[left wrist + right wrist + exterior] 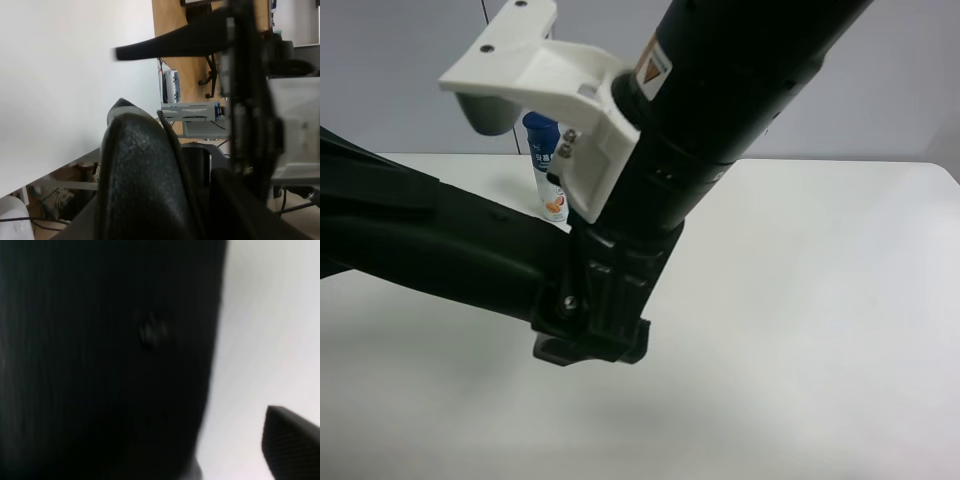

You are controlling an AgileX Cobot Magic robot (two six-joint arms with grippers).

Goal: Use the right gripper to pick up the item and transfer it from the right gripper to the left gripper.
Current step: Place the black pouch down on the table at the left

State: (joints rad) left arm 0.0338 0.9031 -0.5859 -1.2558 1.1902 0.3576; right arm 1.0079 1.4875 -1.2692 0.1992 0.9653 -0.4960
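The item (137, 175), a dark soft pouch with a rounded end, fills the near part of the left wrist view and is held in the air. The left gripper (120, 120) is open around it; its upper finger (170, 44) stands clear of the pouch and the other finger is hidden behind it. The right gripper (590, 340), on the thick black arm with the white bracket (545, 85), hangs over the table's middle and meets the pouch at the exterior high view's left (430, 240). The pouch is visible in that view. The right wrist view shows one fingertip (292, 450) beside a blurred dark mass.
A white bottle with a blue cap (548, 178) stands at the back of the white table (800, 300), behind the right arm's bracket. The left wrist view shows the table's edge (60, 167) and room clutter beyond it.
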